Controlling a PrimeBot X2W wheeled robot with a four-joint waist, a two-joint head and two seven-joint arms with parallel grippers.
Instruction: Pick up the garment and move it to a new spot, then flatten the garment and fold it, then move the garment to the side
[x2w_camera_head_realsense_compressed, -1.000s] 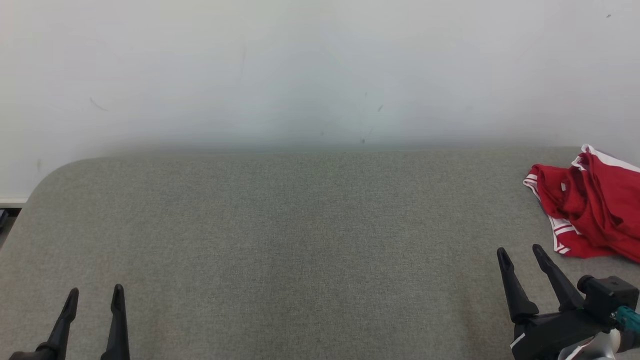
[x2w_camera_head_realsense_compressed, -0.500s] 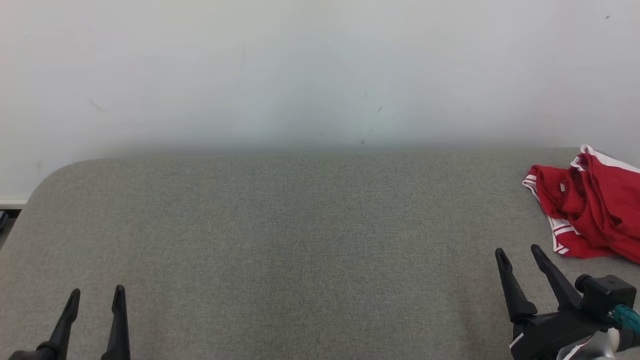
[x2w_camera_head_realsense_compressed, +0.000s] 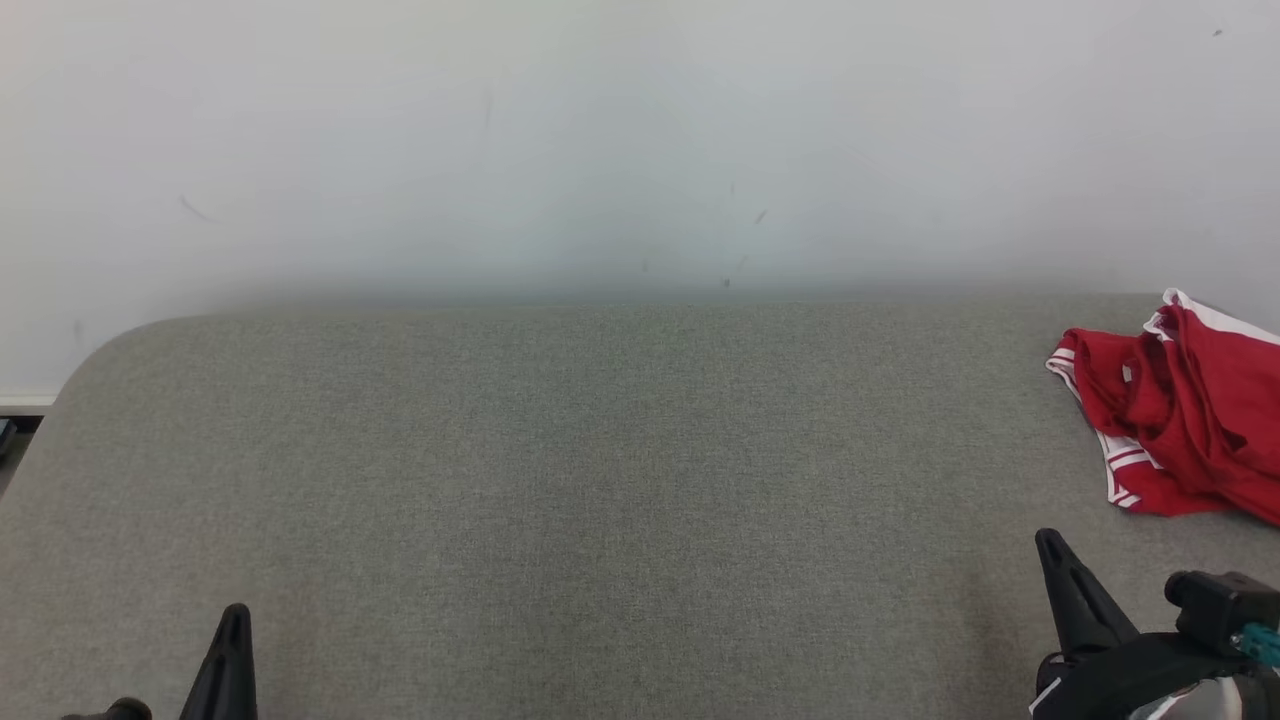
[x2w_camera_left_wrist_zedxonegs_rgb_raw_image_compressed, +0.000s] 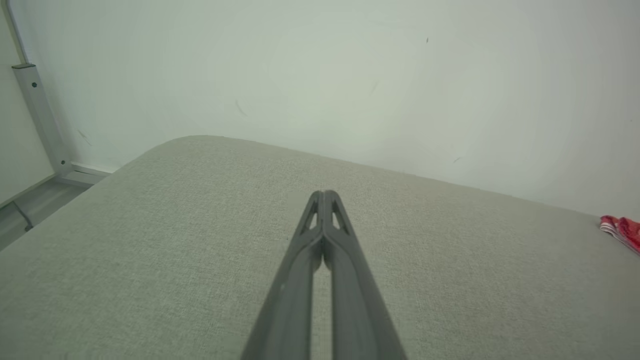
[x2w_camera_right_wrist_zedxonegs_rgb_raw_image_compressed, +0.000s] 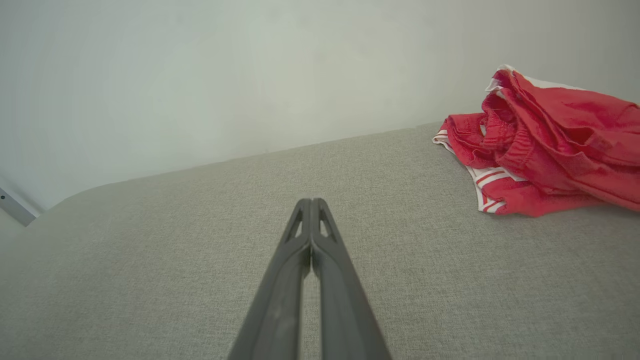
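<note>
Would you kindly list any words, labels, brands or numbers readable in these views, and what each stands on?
None: no text can be read.
The red garment shows white stripes but no lettering; the grey table, the pale wall, the left gripper and the right gripper bear no print.

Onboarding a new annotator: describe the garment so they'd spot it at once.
Start at the wide grey fabric-covered table against the white wall. At its end on the robot's right lies a crumpled red garment with white stripes. It is the sole coloured thing on the table, beyond the shut right gripper.
</note>
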